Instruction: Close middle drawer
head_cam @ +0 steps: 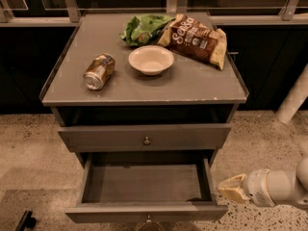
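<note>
The middle drawer [144, 183] is pulled out wide from the grey cabinet. Its inside looks empty, and its flat front [110, 213] with a small round knob [147, 219] lies at the bottom edge of the view. Above it a drawer front [101, 137] with its own knob stands almost flush. My gripper [231, 188], cream-tipped on a white arm, comes in from the right. It points left and hovers just right of the open drawer's front right corner, not touching it.
On the cabinet top [202, 83] lie a tipped can [99, 71], a white bowl [151, 59], a green bag [144, 28] and a brown salsa chip bag [195, 38]. Speckled floor [29, 153] surrounds the cabinet. A white post [293, 100] stands at the right.
</note>
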Controlling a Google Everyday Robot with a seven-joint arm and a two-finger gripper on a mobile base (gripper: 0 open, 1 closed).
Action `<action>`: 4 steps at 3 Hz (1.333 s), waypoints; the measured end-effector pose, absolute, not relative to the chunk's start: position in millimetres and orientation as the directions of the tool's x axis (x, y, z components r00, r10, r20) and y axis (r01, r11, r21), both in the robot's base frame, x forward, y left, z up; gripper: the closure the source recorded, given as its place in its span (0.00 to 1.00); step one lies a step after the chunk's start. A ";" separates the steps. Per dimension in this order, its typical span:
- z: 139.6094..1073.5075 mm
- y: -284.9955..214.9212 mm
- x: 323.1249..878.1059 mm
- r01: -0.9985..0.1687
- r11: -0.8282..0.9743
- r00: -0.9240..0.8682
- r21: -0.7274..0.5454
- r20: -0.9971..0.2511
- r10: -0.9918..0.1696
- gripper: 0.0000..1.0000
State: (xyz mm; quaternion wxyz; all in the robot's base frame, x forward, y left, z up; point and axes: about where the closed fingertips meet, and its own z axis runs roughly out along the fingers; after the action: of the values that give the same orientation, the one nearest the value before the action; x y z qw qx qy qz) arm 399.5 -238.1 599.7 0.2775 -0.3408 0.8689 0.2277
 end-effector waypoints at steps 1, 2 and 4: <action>535.9 -222.9 393.7 -0.692 0.636 -0.676 0.340 -0.614 -0.407 1.00; 535.4 -222.5 393.3 -0.692 0.636 -0.677 0.341 -0.614 -0.407 1.00; 473.3 -219.3 372.5 -0.597 0.648 -0.765 0.472 -0.578 -0.284 1.00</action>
State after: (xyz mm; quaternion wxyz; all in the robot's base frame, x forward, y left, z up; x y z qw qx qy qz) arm 372.5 -219.3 473.3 0.2334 -0.2511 0.8773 0.3359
